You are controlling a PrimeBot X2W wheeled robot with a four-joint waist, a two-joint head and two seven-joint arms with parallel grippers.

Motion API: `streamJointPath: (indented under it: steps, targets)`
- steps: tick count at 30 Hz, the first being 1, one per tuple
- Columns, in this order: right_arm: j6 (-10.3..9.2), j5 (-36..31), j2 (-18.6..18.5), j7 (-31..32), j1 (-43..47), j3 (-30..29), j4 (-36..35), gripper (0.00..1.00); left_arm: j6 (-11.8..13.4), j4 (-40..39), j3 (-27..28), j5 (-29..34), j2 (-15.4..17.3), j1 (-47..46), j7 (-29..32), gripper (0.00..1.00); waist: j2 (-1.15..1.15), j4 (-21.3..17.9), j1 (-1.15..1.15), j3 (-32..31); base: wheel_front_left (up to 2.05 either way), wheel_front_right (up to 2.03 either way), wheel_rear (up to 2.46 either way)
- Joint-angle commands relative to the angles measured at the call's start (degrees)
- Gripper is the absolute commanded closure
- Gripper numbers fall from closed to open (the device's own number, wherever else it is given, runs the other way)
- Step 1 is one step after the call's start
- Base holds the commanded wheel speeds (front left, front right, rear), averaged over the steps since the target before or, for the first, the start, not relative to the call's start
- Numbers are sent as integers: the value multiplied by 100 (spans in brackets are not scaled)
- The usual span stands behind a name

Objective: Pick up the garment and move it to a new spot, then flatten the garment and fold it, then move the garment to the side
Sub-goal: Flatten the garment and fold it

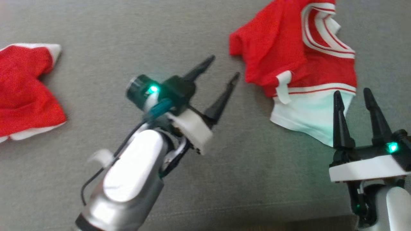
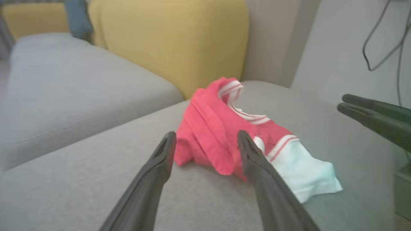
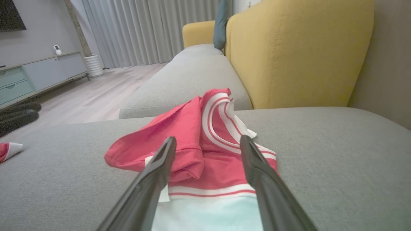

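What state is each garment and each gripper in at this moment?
red and white garment: crumpled, not folded, lying on the grey cushion, not held.
red cloth: bunched up, lying apart at the left of the head view.
left gripper: open, empty, pointing toward the red and white garment.
right gripper: open, empty, fingers at the garment's white hem.

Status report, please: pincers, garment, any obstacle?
Left pincer open, empty. Right pincer open, empty, at white hem of garment. It lies crumpled on cushion. Nothing blocks; second red cloth far left.
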Motion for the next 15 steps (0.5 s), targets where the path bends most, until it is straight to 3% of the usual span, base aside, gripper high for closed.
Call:
streamJointPath:
  steps: [1,5,13,14,15]
  targets:
    - [23,69,-18,-10,-67,194,-169,0,-18,7,-56,-185,13,-294,170,0,0,-276,0,136,0,0,0]
    - [23,213,-17,-86,-110,290,-88,0,-32,522,-470,-621,-16,-682,460,0,0,-528,0,217,0,0,0]
    - [23,407,-17,-256,-178,397,105,0,56,1506,-708,-1273,-24,-1295,540,0,0,-876,0,321,0,0,0]
    - [23,426,-17,-272,-182,398,125,0,75,1610,-750,-1345,-24,-1356,548,23,0,-893,0,329,0,0,0]
    - [23,441,-17,-289,-188,399,143,0,76,1704,-788,-1444,-24,-1408,549,100,0,-909,0,336,0,0,0]
